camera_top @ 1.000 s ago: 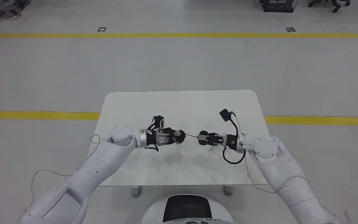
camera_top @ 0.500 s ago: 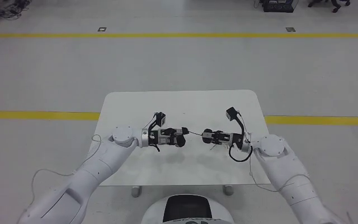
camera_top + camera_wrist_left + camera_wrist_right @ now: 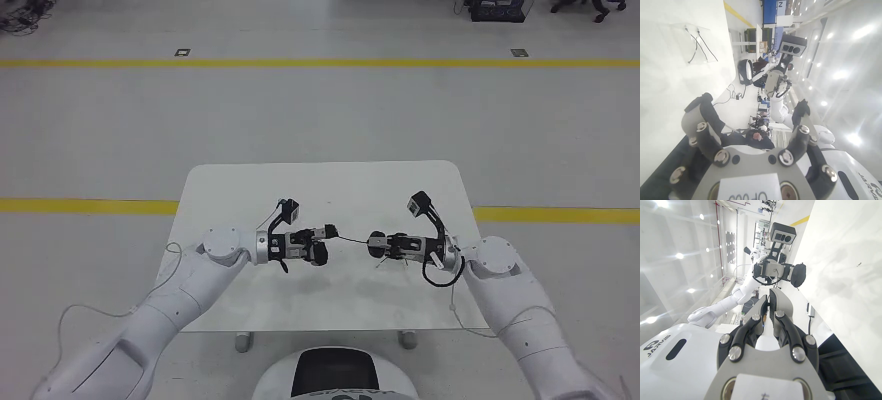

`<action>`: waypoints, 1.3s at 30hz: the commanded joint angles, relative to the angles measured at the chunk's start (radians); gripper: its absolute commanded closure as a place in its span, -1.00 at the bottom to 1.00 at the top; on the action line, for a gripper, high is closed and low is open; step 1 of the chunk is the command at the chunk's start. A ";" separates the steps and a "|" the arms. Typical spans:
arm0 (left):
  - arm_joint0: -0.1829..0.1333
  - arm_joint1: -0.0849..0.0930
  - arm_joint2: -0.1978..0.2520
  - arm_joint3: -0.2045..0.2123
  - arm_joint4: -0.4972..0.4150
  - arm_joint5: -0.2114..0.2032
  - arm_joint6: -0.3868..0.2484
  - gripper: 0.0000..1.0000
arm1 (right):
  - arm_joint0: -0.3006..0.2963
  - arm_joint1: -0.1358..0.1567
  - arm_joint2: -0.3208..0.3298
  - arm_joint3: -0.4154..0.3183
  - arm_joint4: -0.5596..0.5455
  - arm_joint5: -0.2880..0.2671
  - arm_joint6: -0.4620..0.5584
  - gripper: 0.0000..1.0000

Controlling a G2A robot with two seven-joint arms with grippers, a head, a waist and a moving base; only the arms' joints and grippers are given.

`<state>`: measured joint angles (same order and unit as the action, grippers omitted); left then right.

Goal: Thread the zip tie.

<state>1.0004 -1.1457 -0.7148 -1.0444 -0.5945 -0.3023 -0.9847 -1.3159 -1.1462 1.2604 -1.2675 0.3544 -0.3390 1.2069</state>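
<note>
A thin black zip tie [image 3: 350, 240] spans the short gap between my two grippers above the middle of the white table [image 3: 330, 185]. My right gripper [image 3: 374, 243] is shut on one end of it; in the right wrist view its fingers [image 3: 768, 298] are pressed together around a thin black strip. My left gripper [image 3: 322, 243] faces it from the other side. In the left wrist view its fingers [image 3: 749, 103] stand wide apart with nothing between them. Whether the tie's free end still touches the left gripper is too small to tell.
A clear plastic bag [image 3: 696, 32] with spare black zip ties [image 3: 703, 51] lies flat on the table beyond the left gripper. The table's far half is bare white surface. A yellow floor line [image 3: 90, 206] runs behind the table.
The left gripper's fingers have spread apart. The right gripper has drawn a little to the right with the zip tie, widening the gap between the two grippers.
</note>
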 commanded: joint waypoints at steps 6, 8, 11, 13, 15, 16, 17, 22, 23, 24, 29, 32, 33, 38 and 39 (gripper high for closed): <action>0.003 -0.010 0.002 -0.017 -0.063 -0.019 -0.029 -1.00 | 0.013 -0.004 -0.007 0.064 0.130 -0.001 0.106 1.00; -0.006 -0.016 0.008 -0.008 -0.075 -0.013 -0.039 -1.00 | 0.022 -0.007 -0.011 0.084 0.165 -0.001 0.149 1.00; -0.021 -0.027 0.024 0.010 -0.084 -0.006 -0.054 -1.00 | 0.043 -0.014 -0.023 0.131 0.211 -0.001 0.183 1.00; -0.025 -0.029 0.026 0.018 -0.083 -0.002 -0.049 -1.00 | 0.043 -0.014 -0.023 0.131 0.211 -0.001 0.183 1.00; -0.025 -0.029 0.026 0.018 -0.083 -0.002 -0.049 -1.00 | 0.043 -0.014 -0.023 0.131 0.211 -0.001 0.183 1.00; -0.025 -0.029 0.026 0.018 -0.083 -0.002 -0.049 -1.00 | 0.043 -0.014 -0.023 0.131 0.211 -0.001 0.183 1.00; -0.025 -0.029 0.026 0.018 -0.083 -0.002 -0.049 -1.00 | 0.043 -0.014 -0.023 0.131 0.211 -0.001 0.183 1.00; -0.008 -0.033 0.033 -0.008 -0.081 0.033 0.009 -1.00 | 0.036 -0.016 -0.042 0.105 0.201 0.014 0.155 1.00; -0.005 -0.035 0.034 -0.013 -0.088 0.046 0.023 -1.00 | 0.038 -0.016 -0.048 0.105 0.201 0.015 0.158 1.00; -0.003 -0.036 0.035 -0.016 -0.093 0.049 0.019 -1.00 | 0.041 -0.016 -0.052 0.107 0.195 0.013 0.157 1.00; -0.004 -0.037 0.035 -0.011 -0.092 0.051 0.019 -1.00 | 0.042 -0.016 -0.053 0.109 0.190 0.012 0.155 1.00; 0.001 -0.037 0.038 -0.022 -0.089 0.058 0.023 -1.00 | 0.038 -0.017 -0.057 0.100 0.181 0.016 0.136 1.00; 0.004 -0.037 0.035 -0.029 -0.098 0.058 0.016 -1.00 | 0.034 -0.017 -0.061 0.090 0.178 0.021 0.129 1.00; 0.017 -0.034 0.015 -0.025 -0.169 0.056 -0.070 -1.00 | 0.034 -0.015 -0.070 0.083 0.201 0.029 0.153 1.00; 0.016 -0.034 0.014 -0.022 -0.172 0.055 -0.076 -1.00 | 0.035 -0.015 -0.073 0.083 0.201 0.028 0.159 1.00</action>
<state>1.0170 -1.1797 -0.6996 -1.0693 -0.7620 -0.2464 -1.0537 -1.2822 -1.1614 1.1897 -1.1849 0.5548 -0.3094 1.3600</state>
